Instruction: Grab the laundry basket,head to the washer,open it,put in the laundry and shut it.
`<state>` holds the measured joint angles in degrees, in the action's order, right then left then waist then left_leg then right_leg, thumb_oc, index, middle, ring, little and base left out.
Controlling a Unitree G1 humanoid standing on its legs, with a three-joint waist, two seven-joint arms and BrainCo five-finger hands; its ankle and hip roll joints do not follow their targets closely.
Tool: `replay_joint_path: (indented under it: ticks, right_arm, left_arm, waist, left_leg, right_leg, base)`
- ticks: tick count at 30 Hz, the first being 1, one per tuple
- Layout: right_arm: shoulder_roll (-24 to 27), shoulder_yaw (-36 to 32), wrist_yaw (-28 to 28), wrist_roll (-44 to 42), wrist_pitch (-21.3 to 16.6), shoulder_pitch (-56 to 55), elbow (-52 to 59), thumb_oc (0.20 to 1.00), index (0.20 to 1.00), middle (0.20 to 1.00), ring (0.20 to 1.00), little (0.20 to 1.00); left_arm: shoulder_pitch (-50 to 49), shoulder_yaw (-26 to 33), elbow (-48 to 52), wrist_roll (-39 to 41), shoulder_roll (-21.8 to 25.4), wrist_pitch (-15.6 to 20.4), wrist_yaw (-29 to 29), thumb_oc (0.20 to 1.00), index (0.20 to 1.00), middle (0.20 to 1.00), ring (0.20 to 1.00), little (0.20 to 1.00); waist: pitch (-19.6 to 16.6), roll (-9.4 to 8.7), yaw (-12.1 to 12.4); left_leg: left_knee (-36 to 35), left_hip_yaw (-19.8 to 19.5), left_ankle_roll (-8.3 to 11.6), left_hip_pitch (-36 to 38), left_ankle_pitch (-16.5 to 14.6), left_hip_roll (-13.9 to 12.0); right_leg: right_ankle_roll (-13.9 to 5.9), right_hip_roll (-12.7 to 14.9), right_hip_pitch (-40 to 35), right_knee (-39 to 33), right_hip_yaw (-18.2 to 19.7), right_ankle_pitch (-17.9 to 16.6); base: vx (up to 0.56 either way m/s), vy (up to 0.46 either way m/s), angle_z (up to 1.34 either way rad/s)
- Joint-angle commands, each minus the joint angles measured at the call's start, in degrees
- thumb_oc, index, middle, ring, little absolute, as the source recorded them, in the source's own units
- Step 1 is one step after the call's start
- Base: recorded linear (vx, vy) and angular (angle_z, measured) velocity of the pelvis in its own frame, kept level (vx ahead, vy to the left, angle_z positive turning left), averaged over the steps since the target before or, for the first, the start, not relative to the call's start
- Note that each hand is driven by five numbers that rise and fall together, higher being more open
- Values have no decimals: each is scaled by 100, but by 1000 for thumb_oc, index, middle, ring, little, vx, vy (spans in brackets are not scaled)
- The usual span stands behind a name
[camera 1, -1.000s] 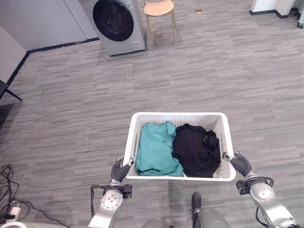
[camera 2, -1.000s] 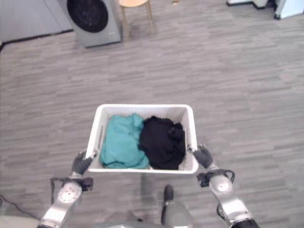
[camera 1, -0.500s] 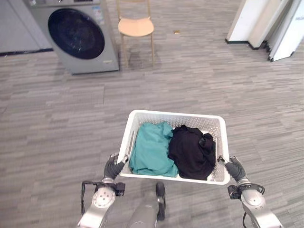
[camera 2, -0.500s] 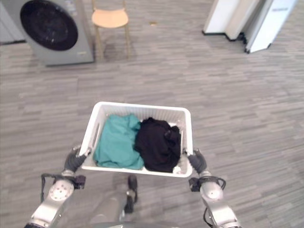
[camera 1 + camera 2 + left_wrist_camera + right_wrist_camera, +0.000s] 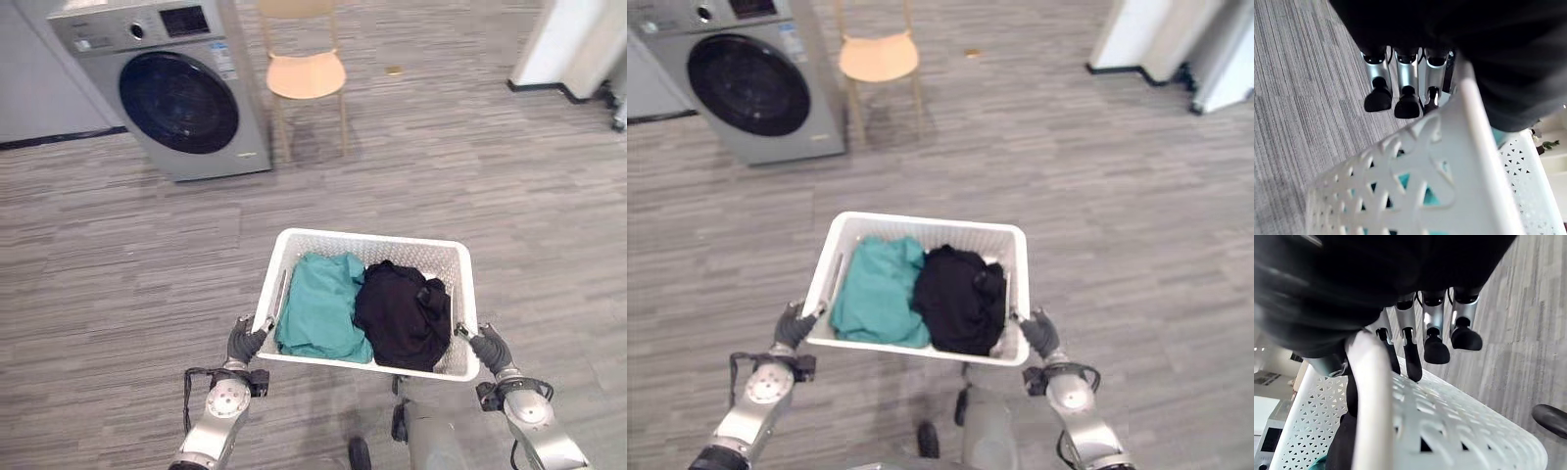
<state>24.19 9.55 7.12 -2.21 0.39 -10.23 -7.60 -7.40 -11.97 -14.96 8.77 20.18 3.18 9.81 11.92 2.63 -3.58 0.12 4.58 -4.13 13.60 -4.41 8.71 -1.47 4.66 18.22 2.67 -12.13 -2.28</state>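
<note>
I carry a white perforated laundry basket (image 5: pixel 367 238) in front of me, above the floor. A teal garment (image 5: pixel 323 304) lies in its left half and a black garment (image 5: pixel 402 313) in its right half. My left hand (image 5: pixel 245 343) grips the near left corner, its fingers (image 5: pixel 1406 93) curled down over the rim (image 5: pixel 1469 147). At the near right corner my right hand (image 5: pixel 490 350) holds on, fingers (image 5: pixel 1435 333) hooked over the rim (image 5: pixel 1371 396). The grey washer (image 5: pixel 167 83) stands ahead on the left, its round dark door shut.
A wooden chair (image 5: pixel 306 73) stands just right of the washer. White panels (image 5: pixel 568 49) lean at the far right. Grey plank floor stretches between the basket and the washer.
The whole view has shifted: the washer and chair now sit larger and lower in the picture. The basket stays held in both hands.
</note>
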Motion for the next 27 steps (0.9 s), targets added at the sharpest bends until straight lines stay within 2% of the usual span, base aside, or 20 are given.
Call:
replay_joint_path:
  ticks: [1, 2, 3, 5, 6, 8, 9, 10, 12, 13, 14, 15, 17, 18, 19, 20, 21, 23, 25, 27]
  right_arm:
    - [-126, -160, -247, -398, -879, 770, 870, 200, 200, 200, 200, 200]
    - [-72, -135, -250, -388, -881, 787, 832, 200, 200, 200, 200, 200]
    - [5, -164, -235, -414, -898, 793, 882, 200, 200, 200, 200, 200]
    - [59, -210, -178, -422, -887, 778, 918, 200, 200, 200, 200, 200]
    - [75, -228, -148, -442, -878, 761, 919, 200, 200, 200, 200, 200]
    - [96, -265, -127, -450, -846, 739, 931, 200, 200, 200, 200, 200]
    - [98, -287, -98, -459, -830, 734, 918, 200, 200, 200, 200, 200]
    - [111, -362, -60, -513, -824, 695, 934, 200, 200, 200, 200, 200]
    - [87, -429, -26, -564, -819, 651, 911, 200, 200, 200, 200, 200]
    - [44, -478, 40, -630, -835, 620, 873, 200, 200, 200, 200, 200]
    - [43, -481, 40, -631, -836, 619, 872, 200, 200, 200, 200, 200]
    - [1, -486, 76, -666, -862, 607, 829, 200, 200, 200, 200, 200]
    - [-58, -456, 97, -665, -866, 620, 784, 200, 200, 200, 200, 200]
    - [-110, -393, 53, -621, -860, 647, 773, 200, 200, 200, 200, 200]
    - [-156, -347, -7, -567, -842, 677, 779, 200, 200, 200, 200, 200]
    - [-179, -275, -111, -503, -815, 732, 772, 200, 200, 200, 200, 200]
    - [-213, -260, -153, -471, -802, 724, 815, 200, 200, 200, 200, 200]
    - [-226, -235, -184, -466, -795, 755, 798, 200, 200, 200, 200, 200]
    - [-213, -236, -188, -462, -782, 777, 800, 200, 200, 200, 200, 200]
    - [-176, -246, -187, -506, -772, 824, 808, 200, 200, 200, 200, 200]
  left_arm:
    - [-66, 61, 923, 403, 48, 607, -201, 200, 200, 200, 200, 200]
    - [-102, 65, 916, 439, 21, 598, -206, 200, 200, 200, 200, 200]
    - [-137, 64, 939, 484, 18, 572, -232, 200, 200, 200, 200, 200]
    - [-120, 70, 965, 537, -7, 549, -241, 200, 200, 200, 200, 200]
    - [-109, 46, 987, 562, -15, 528, -228, 200, 200, 200, 200, 200]
    - [-88, 34, 1007, 581, -7, 515, -238, 200, 200, 200, 200, 200]
    - [-41, -16, 1013, 571, -22, 477, -249, 200, 200, 200, 200, 200]
    - [27, -92, 1036, 560, -10, 467, -274, 200, 200, 200, 200, 200]
    - [124, -172, 1049, 531, 26, 456, -322, 200, 200, 200, 200, 200]
    - [173, -232, 1088, 494, 53, 446, -328, 200, 200, 200, 200, 200]
    - [174, -235, 1088, 494, 55, 445, -328, 200, 200, 200, 200, 200]
    - [183, -262, 1148, 448, 73, 447, -355, 200, 200, 200, 200, 200]
    - [157, -263, 1184, 438, 65, 450, -362, 200, 200, 200, 200, 200]
    - [106, -280, 1180, 453, 71, 452, -371, 200, 200, 200, 200, 200]
    - [49, -285, 1156, 452, 92, 433, -394, 200, 200, 200, 200, 200]
    - [18, -225, 1148, 479, 173, 432, -375, 200, 200, 200, 200, 200]
    - [13, -190, 1134, 495, 213, 427, -364, 200, 200, 200, 200, 200]
    - [58, -153, 1097, 495, 215, 429, -320, 200, 200, 200, 200, 200]
    - [56, -135, 1101, 500, 216, 435, -325, 200, 200, 200, 200, 200]
    - [63, -50, 1102, 529, 188, 486, -285, 200, 200, 200, 200, 200]
  waist:
    - [-283, -176, 22]
    - [-312, -120, 36]
    - [-337, -155, 54]
    - [-321, -224, 67]
    - [-310, -258, 69]
    - [-292, -269, 90]
    - [-253, -319, 134]
    - [-197, -376, 168]
    - [-191, -448, 194]
    - [-161, -443, 217]
    - [-156, -453, 218]
    - [-140, -403, 228]
    - [-129, -424, 260]
    - [-163, -397, 318]
    - [-229, -416, 356]
    - [-290, -420, 383]
    - [-300, -383, 355]
    - [-269, -328, 285]
    - [-262, -298, 244]
    - [-191, -242, 140]
  left_leg:
    - [815, -3, 925, -262, -428, -1336]
    - [1166, -25, 1013, -365, -156, -1518]
    - [1911, 23, 1046, -676, 357, -1729]
    - [2434, 221, 977, -869, 636, -1911]
    - [2568, 337, 939, -968, 681, -1986]
    - [2607, 387, 883, -1061, 585, -1976]
    - [2702, 338, 833, -1326, 394, -1839]
    - [2562, 403, 768, -1697, 60, -1583]
    - [2141, 603, 724, -1965, -123, -1433]
    - [1728, 732, 745, -2241, -34, -1353]
    - [1701, 734, 743, -2220, -22, -1338]
    - [1320, 894, 809, -2311, 217, -1340]
    - [1273, 882, 804, -2229, 222, -1345]
    - [1187, 605, 717, -2084, 71, -1176]
    - [1112, 606, 589, -1910, -96, -1077]
    - [993, 634, 340, -1581, -376, -943]
    - [862, 640, 253, -1413, -468, -926]
    - [724, 600, 245, -1207, -554, -930]
    - [656, 608, 259, -1102, -594, -948]
    - [534, 598, 358, -759, -700, -965]
  right_leg:
    - [-701, 357, -660, 170, 144, 56]
    - [-596, 230, -787, 199, 87, 158]
    - [-422, 119, -1059, 152, -5, 334]
    - [-246, 16, -1332, 118, -25, 529]
    - [-163, -35, -1457, 101, -14, 629]
    - [-138, -65, -1558, 70, 16, 695]
    - [-114, -68, -1665, 47, 51, 757]
    - [-136, -101, -1845, -6, 89, 859]
    - [-178, -97, -1996, -117, 55, 931]
    - [-199, -152, -2156, -145, 44, 988]
    - [-204, -140, -2168, -150, 43, 992]
    - [-204, -237, -2285, -141, 25, 1062]
    - [-192, -266, -2375, 5, 99, 1185]
    - [-242, -245, -2392, 252, 167, 1279]
    - [-368, -177, -2357, 617, 264, 1297]
    - [-626, -36, -2055, 1512, 381, 1169]
    - [-757, -10, -1610, 2052, 433, 936]
    - [-711, 36, -1199, 1978, 331, 932]
    - [-675, 73, -1098, 1761, 246, 947]
    - [-670, 241, -664, 981, 74, 688]
  base:
    - [561, -442, 80]
    - [451, -453, 37]
    - [456, -475, 16]
    - [391, -372, -11]
    - [332, -247, -3]
    - [207, -128, -32]
    - [291, -127, -60]
    - [375, -159, -37]
    - [337, -69, 2]
    - [248, -6, -10]
    - [340, 23, -17]
    - [256, 44, -22]
    - [363, 101, -39]
    - [482, 210, -35]
    - [665, 329, -39]
    - [602, 275, -35]
    - [477, 185, -37]
    - [263, 7, -19]
    - [234, -49, 0]
    - [365, -127, 12]
